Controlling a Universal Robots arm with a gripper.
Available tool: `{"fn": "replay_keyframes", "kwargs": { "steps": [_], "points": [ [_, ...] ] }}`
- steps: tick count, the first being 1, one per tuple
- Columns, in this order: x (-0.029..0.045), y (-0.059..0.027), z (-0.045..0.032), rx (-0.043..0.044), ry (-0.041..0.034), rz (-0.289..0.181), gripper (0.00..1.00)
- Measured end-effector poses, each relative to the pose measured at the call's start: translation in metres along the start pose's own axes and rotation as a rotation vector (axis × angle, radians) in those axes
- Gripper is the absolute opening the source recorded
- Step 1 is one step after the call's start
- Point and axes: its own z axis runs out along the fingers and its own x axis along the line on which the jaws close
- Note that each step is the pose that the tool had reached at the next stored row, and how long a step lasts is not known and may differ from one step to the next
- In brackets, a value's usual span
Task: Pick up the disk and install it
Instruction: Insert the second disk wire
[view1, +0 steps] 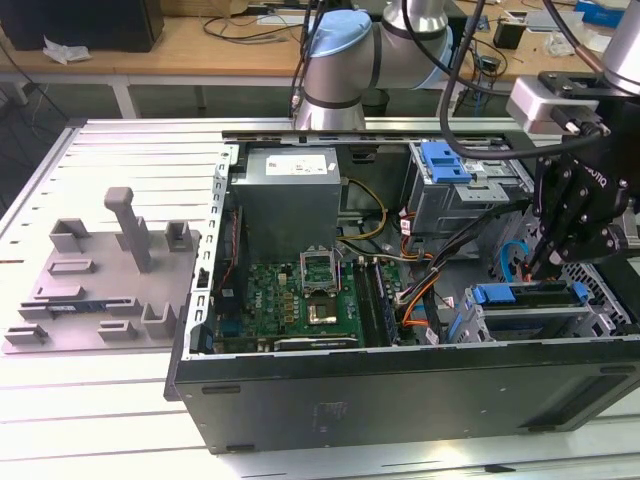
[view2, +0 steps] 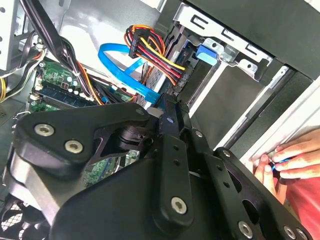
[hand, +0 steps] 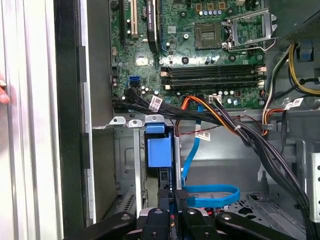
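The disk (view1: 530, 297) stands on edge in the lower drive cage at the front corner of the open computer case, on the exterior view's right, with its blue carrier bracket on top. In the first wrist view the disk's blue carrier (hand: 160, 152) sits between the cage's metal rails. My gripper (view1: 535, 265) reaches down onto it from above. Its black fingers (hand: 163, 199) are pressed together on the thin top edge of the carrier, and my gripper (hand: 173, 197) is shut on it. The gripper's black linkage (view2: 167, 107) hides the contact in the second wrist view.
A grey power-supply box (view1: 290, 190) and the motherboard (view1: 300, 300) fill the case's left half. An upper cage with a blue latch (view1: 445, 160) stands behind. Cable bundles (hand: 235, 130) and a blue flat cable (hand: 210, 192) run beside the bay. A person's hand (view2: 287, 160) rests at the case edge.
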Motion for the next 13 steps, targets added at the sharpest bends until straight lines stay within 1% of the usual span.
{"fn": "replay_keyframes", "kwargs": {
  "steps": [6,13],
  "points": [
    [0.0011,0.0,0.0017,-0.0001,-0.004,-0.001,0.16],
    [0.0011,-0.0001,0.0032,0.0,-0.0041,-0.003,0.16]
  ]
}}
